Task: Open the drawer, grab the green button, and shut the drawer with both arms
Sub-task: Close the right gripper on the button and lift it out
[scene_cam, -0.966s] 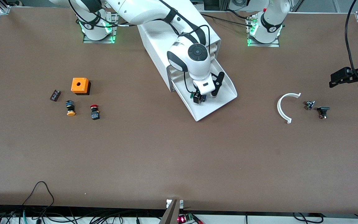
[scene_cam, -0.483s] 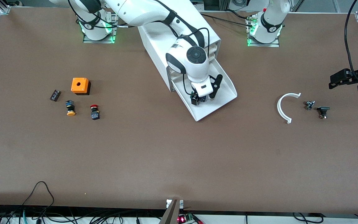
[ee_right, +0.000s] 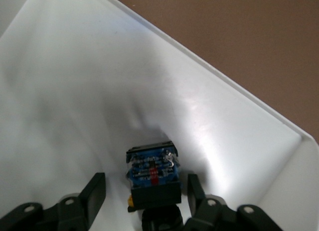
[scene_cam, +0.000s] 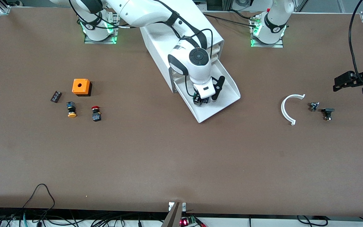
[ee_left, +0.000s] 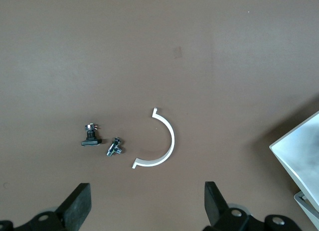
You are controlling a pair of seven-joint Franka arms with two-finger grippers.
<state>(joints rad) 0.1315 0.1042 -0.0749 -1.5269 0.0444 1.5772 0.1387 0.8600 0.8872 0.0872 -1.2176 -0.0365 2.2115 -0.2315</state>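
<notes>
The big white cabinet (scene_cam: 156, 41) stands between the arm bases. Its lowest drawer (scene_cam: 227, 94) is pulled out toward the front camera. The button (scene_cam: 201, 101) lies in the drawer, and its black-and-blue body shows in the right wrist view (ee_right: 152, 173); its cap is hidden. My right gripper (scene_cam: 205, 99) is down in the drawer, open, with one finger on each side of the button (ee_right: 144, 186) and a gap on both sides. My left gripper (scene_cam: 337, 83) is open and empty in the air over the left arm's end of the table (ee_left: 145, 203).
An orange box (scene_cam: 81, 86), a small black part (scene_cam: 55, 96), a yellow-orange-capped button (scene_cam: 71, 110) and a red-capped button (scene_cam: 96, 113) lie toward the right arm's end. A white arc (scene_cam: 288, 108) and two small parts (scene_cam: 314, 106) (scene_cam: 327, 113) lie below the left gripper.
My right gripper has sunk a little deeper into the drawer, around the button. The left gripper has barely shifted.
</notes>
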